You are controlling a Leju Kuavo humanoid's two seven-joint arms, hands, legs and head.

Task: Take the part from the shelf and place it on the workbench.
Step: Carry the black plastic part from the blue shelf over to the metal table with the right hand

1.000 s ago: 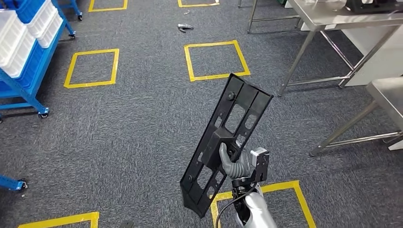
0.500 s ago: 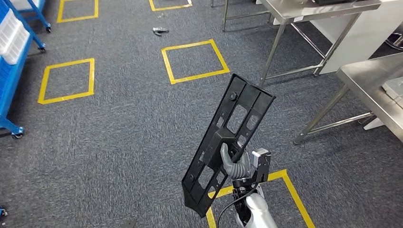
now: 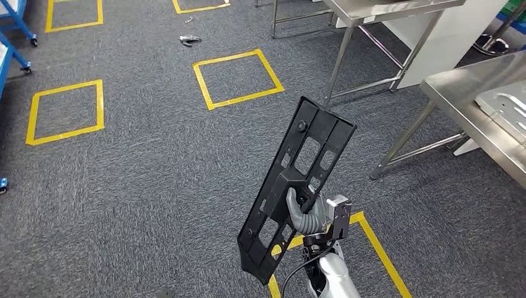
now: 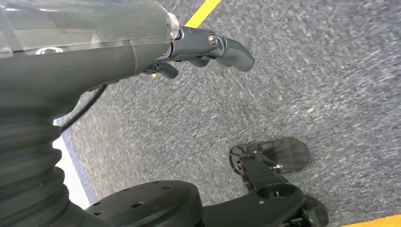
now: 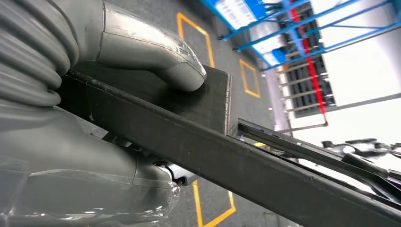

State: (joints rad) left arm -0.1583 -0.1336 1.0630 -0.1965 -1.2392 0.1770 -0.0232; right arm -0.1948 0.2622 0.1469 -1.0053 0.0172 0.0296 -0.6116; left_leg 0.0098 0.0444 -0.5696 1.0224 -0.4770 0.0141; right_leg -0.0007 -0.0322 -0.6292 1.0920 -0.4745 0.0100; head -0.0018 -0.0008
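1. The right hand (image 3: pixel 308 214) grips the part (image 3: pixel 298 186), a long black plastic panel with rectangular cut-outs, around a raised block near its middle. In the right wrist view the grey thumb (image 5: pixel 156 56) presses on the flat face of that block (image 5: pixel 189 94) while the rest of the hand wraps beneath the panel's edge.
2. The part is carried in the air above the grey carpet (image 3: pixel 155 174), tilted, its upper end leaning toward the right and its lower end hanging near the bottom edge of the head view.
3. The left hand (image 4: pixel 208 47) hangs over the carpet holding nothing; its dark fingers (image 4: pixel 234 49) curve loosely and are apart.
4. A steel workbench (image 3: pixel 477 112) stands at the right edge of the head view, well apart from the part, with a pale metal plate (image 3: pixel 505 108) lying on its top.
5. A second steel table (image 3: pixel 372 12) stands farther off, near the top of that view.
6. Yellow tape squares (image 3: pixel 237 79) mark the carpet, and a small metal object (image 3: pixel 190 40) lies on the floor beyond them.
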